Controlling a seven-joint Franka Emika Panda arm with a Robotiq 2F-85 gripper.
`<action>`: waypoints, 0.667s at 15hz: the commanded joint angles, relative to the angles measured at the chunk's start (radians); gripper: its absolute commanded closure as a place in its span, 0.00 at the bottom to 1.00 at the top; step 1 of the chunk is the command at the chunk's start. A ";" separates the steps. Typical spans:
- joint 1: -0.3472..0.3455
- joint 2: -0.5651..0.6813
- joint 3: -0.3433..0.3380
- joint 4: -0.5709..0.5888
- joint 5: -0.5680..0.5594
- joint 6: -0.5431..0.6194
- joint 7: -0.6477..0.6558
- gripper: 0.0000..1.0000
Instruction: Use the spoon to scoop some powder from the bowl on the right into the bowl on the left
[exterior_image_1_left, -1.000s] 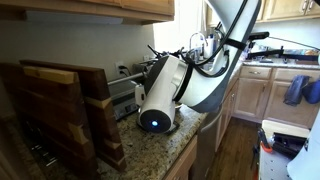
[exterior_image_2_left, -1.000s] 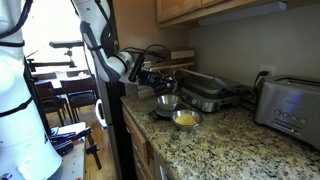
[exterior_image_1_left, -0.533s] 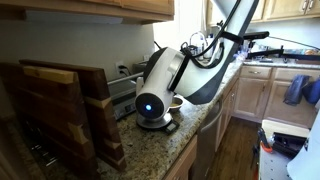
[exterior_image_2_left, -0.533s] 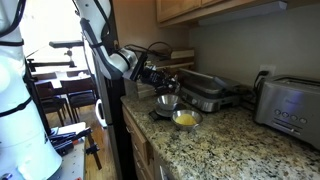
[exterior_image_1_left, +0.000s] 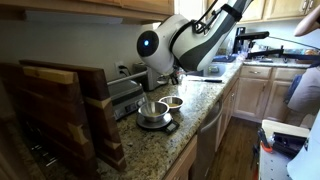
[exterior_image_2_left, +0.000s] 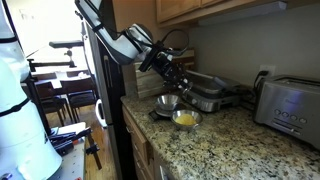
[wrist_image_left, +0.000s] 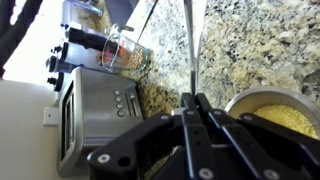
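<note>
My gripper (wrist_image_left: 196, 102) is shut on the thin metal handle of the spoon (wrist_image_left: 189, 45), which runs away from the jaws over the granite counter; its scoop end is out of view. The bowl with yellow powder (wrist_image_left: 276, 113) lies just beside the jaws in the wrist view and shows in an exterior view (exterior_image_2_left: 186, 119). An empty steel bowl (exterior_image_2_left: 167, 101) stands next to it. The gripper (exterior_image_2_left: 176, 74) hangs above and behind both bowls. Both bowls also show under the arm in an exterior view (exterior_image_1_left: 153, 109), and the gripper (exterior_image_1_left: 166, 77) is raised above them.
A toaster (exterior_image_2_left: 288, 110) stands on the granite counter (exterior_image_2_left: 230, 140), and it also shows in the wrist view (wrist_image_left: 95, 110). A panini grill (exterior_image_2_left: 205, 92) sits behind the bowls. A glass jar (wrist_image_left: 120, 55) stands near the wall. Wooden boards (exterior_image_1_left: 60, 115) lean nearby. Cabinets (exterior_image_2_left: 200, 8) hang overhead.
The arm has swung and turned the gripper, which has stayed at about the same height. The bowls, hidden by the arm before in an exterior view, now show.
</note>
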 joint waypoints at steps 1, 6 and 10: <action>-0.056 -0.061 -0.081 -0.002 0.131 0.112 -0.048 0.96; -0.134 -0.002 -0.185 0.053 0.326 0.247 -0.059 0.96; -0.200 0.093 -0.252 0.096 0.472 0.432 -0.056 0.96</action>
